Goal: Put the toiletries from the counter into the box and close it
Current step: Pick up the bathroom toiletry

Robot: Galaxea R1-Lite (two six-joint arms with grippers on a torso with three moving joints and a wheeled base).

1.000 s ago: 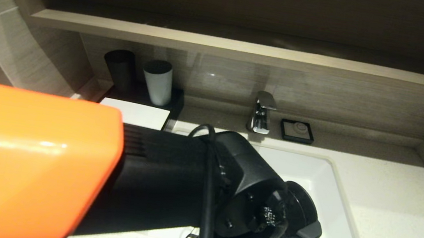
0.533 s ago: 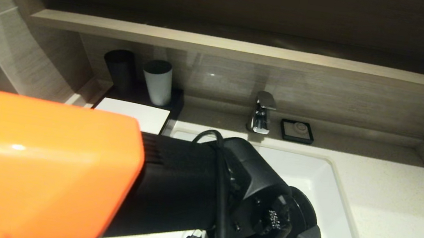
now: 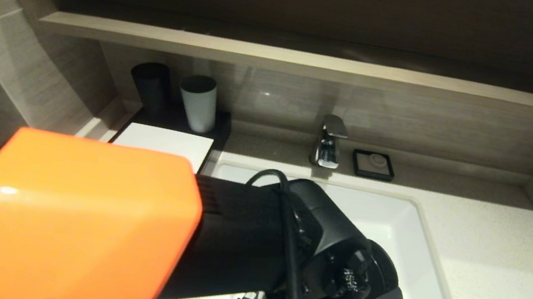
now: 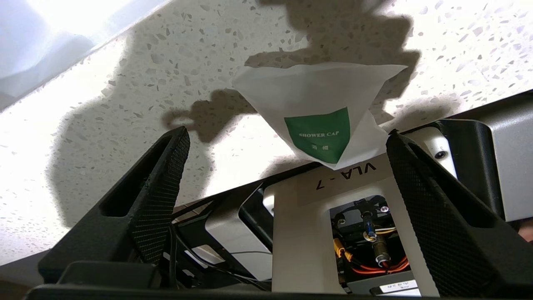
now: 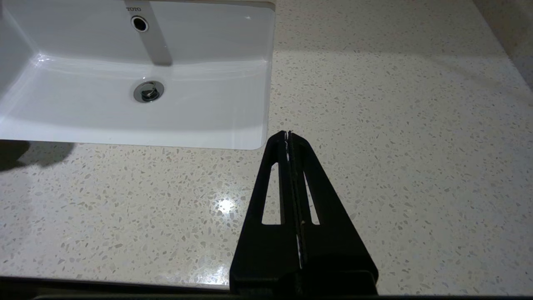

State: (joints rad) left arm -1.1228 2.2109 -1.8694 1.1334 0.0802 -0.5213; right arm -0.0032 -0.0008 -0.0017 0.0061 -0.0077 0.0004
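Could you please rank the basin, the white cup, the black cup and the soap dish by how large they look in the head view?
1. Basin, largest though partly hidden by the left arm.
2. White cup and black cup: they look alike, no ranking.
3. Soap dish, smallest, lying flat.

Left gripper (image 4: pixel 287 137) agape, right gripper (image 5: pixel 288 134) closed

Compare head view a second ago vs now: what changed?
The left arm slid rightward and lower in the head view, its orange cover baring more of the box's white top. Nothing visibly gripped or released. Cups, faucet, soap dish, basin and counter are unchanged.
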